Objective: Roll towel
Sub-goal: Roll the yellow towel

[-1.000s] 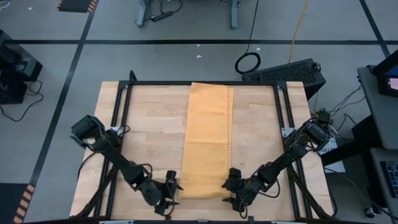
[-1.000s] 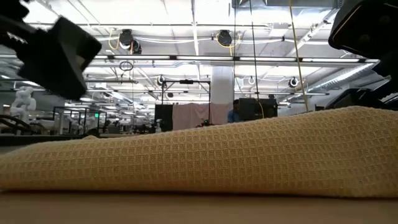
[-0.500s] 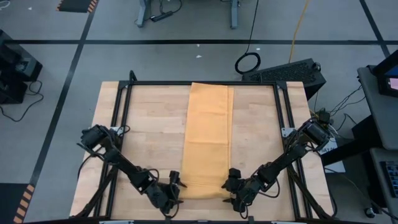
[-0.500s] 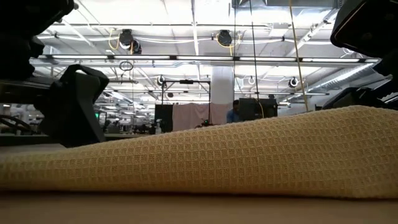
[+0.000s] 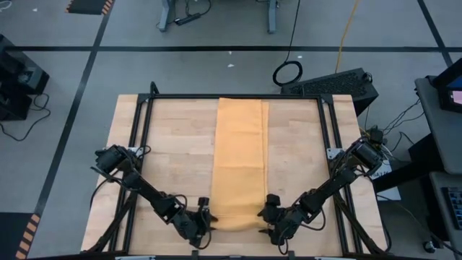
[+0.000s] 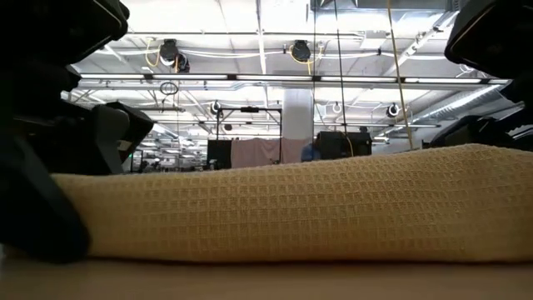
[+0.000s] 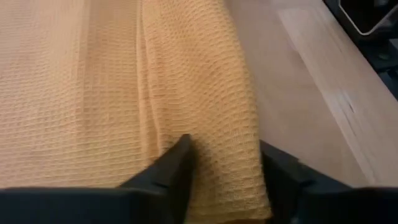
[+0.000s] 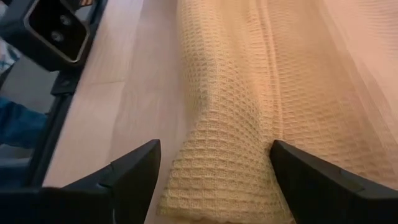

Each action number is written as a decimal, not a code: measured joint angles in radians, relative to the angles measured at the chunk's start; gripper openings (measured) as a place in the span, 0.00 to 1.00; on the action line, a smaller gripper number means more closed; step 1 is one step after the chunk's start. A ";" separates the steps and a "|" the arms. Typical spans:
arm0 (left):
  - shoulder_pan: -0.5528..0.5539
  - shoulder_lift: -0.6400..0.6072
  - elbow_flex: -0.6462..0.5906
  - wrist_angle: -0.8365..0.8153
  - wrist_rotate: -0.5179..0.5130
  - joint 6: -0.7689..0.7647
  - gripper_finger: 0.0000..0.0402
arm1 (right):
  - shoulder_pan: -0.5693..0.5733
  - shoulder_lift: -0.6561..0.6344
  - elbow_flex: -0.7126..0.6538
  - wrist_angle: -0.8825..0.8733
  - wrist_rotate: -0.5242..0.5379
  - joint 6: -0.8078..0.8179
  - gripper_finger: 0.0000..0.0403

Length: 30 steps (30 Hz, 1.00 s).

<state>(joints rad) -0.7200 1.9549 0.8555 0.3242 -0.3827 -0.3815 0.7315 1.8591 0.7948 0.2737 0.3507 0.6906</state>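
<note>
The orange-yellow towel (image 5: 238, 166) lies folded into a long strip down the middle of the wooden table, from the far edge to the near edge. My left gripper (image 5: 204, 222) is at the towel's near left corner, shut on its edge (image 7: 227, 162). My right gripper (image 5: 268, 217) is at the near right corner. It stands open, with a finger on either side of the raised near edge (image 8: 214, 168). In the low view the towel (image 6: 291, 208) fills the width as a thick ridge, with my left gripper (image 6: 75, 167) dark at its left end. My left gripper pinches the raised fold along the towel's near edge (image 7: 224, 140), at its left end, between its two fingers. The fingers slant down from the table's near left side. The pinched edge stands up as a ridge; the rest lies flat on the table. My right gripper has one finger (image 8: 292, 168) lying against the towel's top beside the raised near edge (image 8: 217, 143). The other finger (image 8: 134, 171) stands over bare wood, apart from the cloth.
Black frame rails (image 5: 141, 144) (image 5: 328, 144) run along the table's left and right sides, with bare wood between them and the towel. A black box (image 8: 56, 28) sits by the rail near the front edge.
My left gripper has come down and moved toward the towel's near left corner. In the low view the towel's left end, thin and flat before, now stands bunched up thick against the gripper. My right gripper has kept still.
</note>
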 joint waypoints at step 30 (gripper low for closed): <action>0.042 -0.005 -0.005 0.193 0.208 -0.611 0.03 | 0.136 -0.013 0.353 -0.495 0.208 -0.172 0.74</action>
<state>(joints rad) -0.6783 1.9501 0.8509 0.5167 -0.1749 -0.9927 0.8671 1.8457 1.1477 -0.2215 0.5583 0.5184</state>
